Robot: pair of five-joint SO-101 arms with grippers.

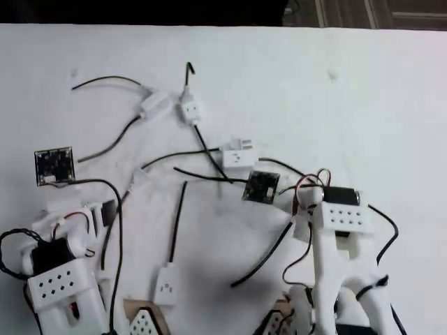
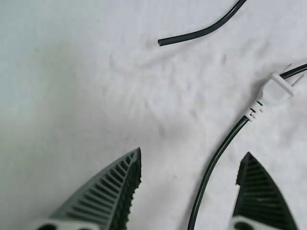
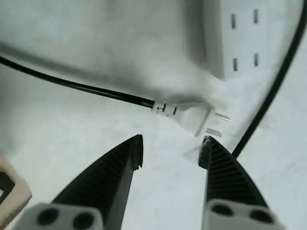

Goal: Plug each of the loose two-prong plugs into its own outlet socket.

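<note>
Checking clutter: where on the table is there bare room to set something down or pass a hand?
The table is bare at its far right, bordered by the outlet block and the right arm. A smaller patch lies far left, beyond the black square tile. The middle is crowded with black cables and plugs.

Overhead cam; wrist cams near table [image 1: 363, 91]

You get bright, even light on the white table [image 1: 363, 105], shadows faint. A soft grey shadow falls beside the outlet socket [image 3: 240, 33].
</note>
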